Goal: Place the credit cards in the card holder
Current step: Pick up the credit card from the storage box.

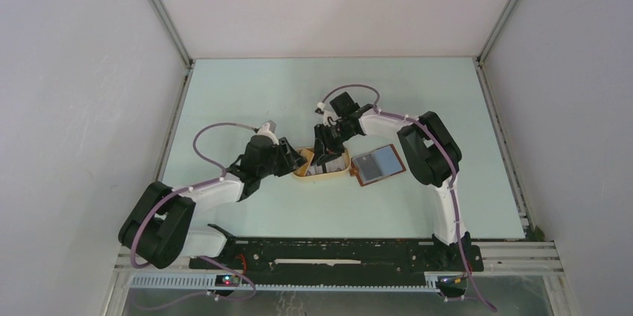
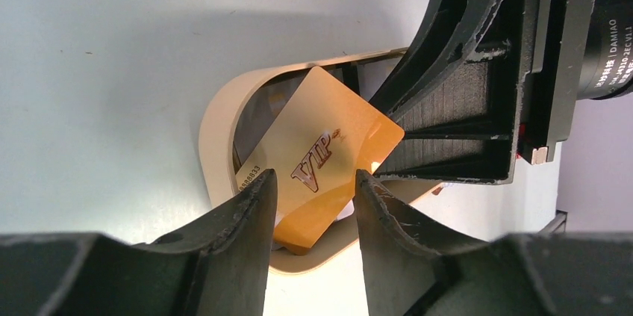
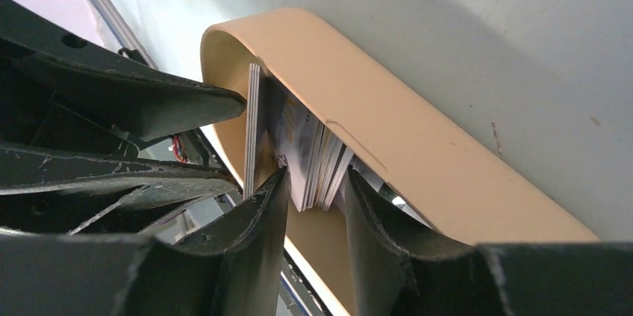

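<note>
A cream oval tray point(image 1: 321, 177) holds the credit cards. The open reddish-brown card holder point(image 1: 378, 164), grey pockets up, lies just right of the tray. In the right wrist view my right gripper point(image 3: 317, 181) reaches into the tray point(image 3: 388, 122), and its fingers are part open around a standing stack of cards point(image 3: 317, 155). A thinner group of cards point(image 3: 252, 122) stands beside it. In the left wrist view a tan-orange VIP card point(image 2: 328, 152) leans in the tray point(image 2: 216, 129). My left gripper point(image 2: 313, 181) is open at the tray's left end, just short of that card.
In the top view the left gripper point(image 1: 298, 160) and right gripper point(image 1: 326, 155) crowd close together over the tray. The right gripper's black body point(image 2: 478, 84) fills the upper right of the left wrist view. Walls enclose the pale green table point(image 1: 246, 99).
</note>
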